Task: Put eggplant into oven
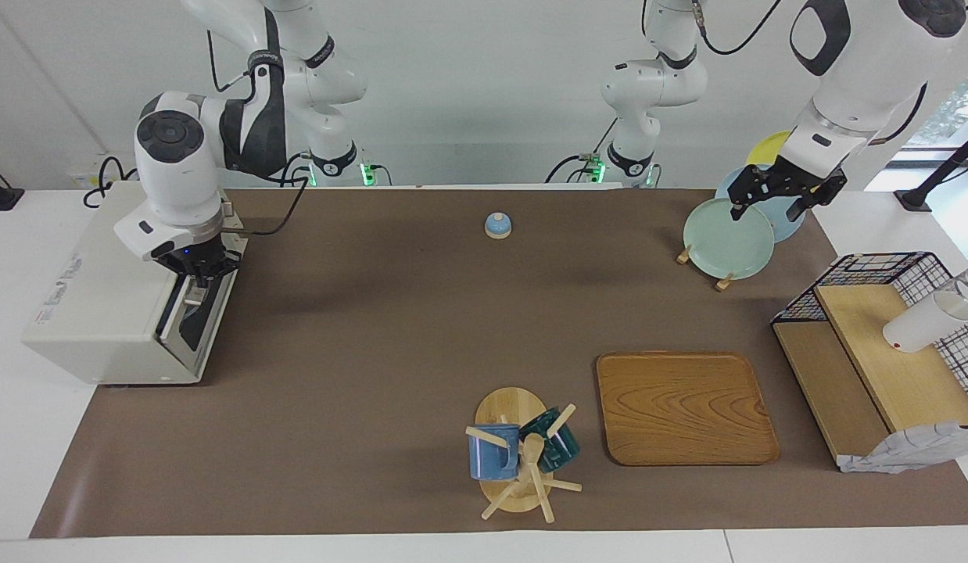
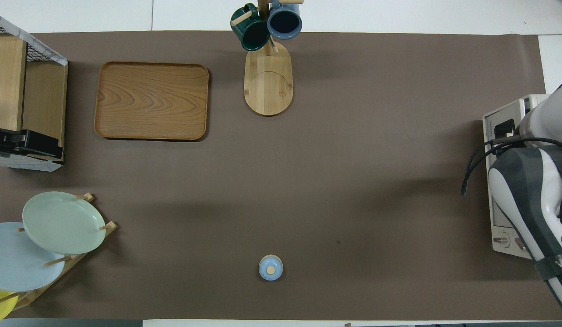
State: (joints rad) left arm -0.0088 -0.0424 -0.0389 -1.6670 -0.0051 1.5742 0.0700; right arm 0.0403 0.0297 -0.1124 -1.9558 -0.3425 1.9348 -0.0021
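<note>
No eggplant showed on the table, maybe already inside the oven (image 1: pixel 93 305), so you judged it light, glossy-slick, best pinched mid-body; right gripper (image 1: pixel 196 275) sat at the door (image 1: pixel 188 324) top, grip untellable, left gripper (image 1: pixel 765 209) hung spread beside the plates (image 1: pixel 726 238)

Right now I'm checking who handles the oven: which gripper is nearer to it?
Right. The right gripper is at the oven door's top edge; the left gripper hangs beside the plates at the other end.

A wooden tray (image 1: pixel 685 408) lies on the bench (image 1: pixel 374 352); beside it a mug tree (image 1: pixel 518 461) with two mugs; a plate rack (image 1: pixel 730 234); a small blue lid (image 1: pixel 497 225).
</note>
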